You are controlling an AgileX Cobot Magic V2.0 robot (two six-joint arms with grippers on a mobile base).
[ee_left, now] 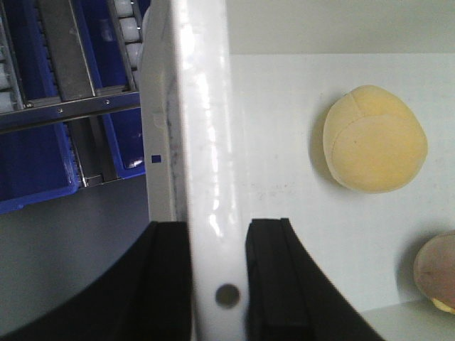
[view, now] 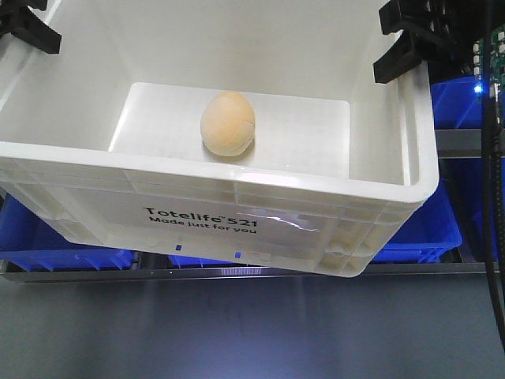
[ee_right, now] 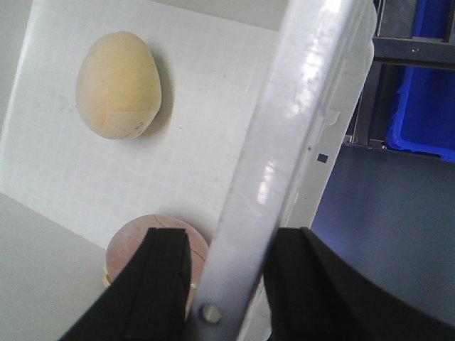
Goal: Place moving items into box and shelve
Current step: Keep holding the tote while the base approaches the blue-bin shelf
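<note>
The left gripper [ee_left: 213, 245] and right gripper [ee_right: 229, 259] each clamped a side rim of the box [view: 237, 207], raised and tilted before blue bins [view: 440, 230]. Inside lay 2 items, a peach toy [view: 228, 123] and a pink toy [ee_right: 134, 241]. Shelving seemed in hand; the next move called for a level, matched push.

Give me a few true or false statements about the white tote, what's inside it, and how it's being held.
1. The left pincer clamps the rim of the tote. True.
2. The right pincer hangs free of the tote. False: it clamps the rim too.
3. Only one toy is inside. False: a peach toy and a pinkish-brown toy both lie on the floor of the tote.
4. The two toys lie apart. True.
5. The bins behind the tote are red. False: they are blue.
</note>
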